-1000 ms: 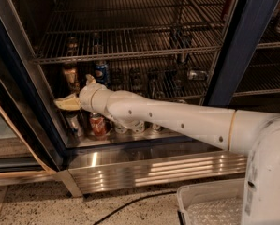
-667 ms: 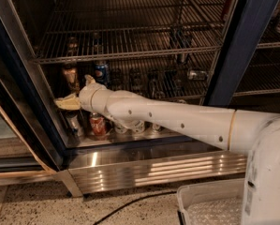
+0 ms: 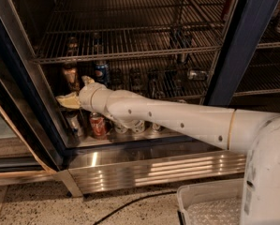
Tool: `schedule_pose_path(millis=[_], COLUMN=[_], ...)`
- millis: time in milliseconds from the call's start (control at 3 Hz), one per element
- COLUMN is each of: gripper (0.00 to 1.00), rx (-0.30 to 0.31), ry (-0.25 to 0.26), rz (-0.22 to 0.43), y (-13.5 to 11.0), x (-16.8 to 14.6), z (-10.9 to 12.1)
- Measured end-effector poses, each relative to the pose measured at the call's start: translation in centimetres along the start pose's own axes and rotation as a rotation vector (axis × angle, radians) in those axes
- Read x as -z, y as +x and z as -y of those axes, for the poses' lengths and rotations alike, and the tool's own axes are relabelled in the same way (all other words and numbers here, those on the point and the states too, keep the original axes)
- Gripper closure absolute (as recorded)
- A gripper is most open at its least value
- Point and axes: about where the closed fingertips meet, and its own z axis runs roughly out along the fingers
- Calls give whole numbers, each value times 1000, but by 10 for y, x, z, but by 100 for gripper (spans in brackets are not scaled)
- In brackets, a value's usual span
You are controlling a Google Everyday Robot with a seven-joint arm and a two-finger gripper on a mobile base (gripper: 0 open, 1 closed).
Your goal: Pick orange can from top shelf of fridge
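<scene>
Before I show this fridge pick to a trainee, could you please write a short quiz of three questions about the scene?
1. True or false: the orange can stands on the steel floor of the fridge.
2. Choose one. The gripper is: A) inside the fridge, just below the orange can; B) above the upper wire rack; C) outside the fridge.
3. Fill in: beside the orange can stands a ____ can.

Key: 1 false, it stands higher up, on a wire rack; 2 A; 3 blue, the blue can.

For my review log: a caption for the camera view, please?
White arm reaches into the dark-framed fridge, gripper just below the coppery orange can.
</scene>
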Motion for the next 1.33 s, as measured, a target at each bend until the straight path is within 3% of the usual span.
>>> schedule_pose_path(millis=[667,1333], gripper=[27,29], rx=[42,34], ry=[16,22], rz=[-16,-18], y=[-4,-2], x=[-24,-24], z=[16,18])
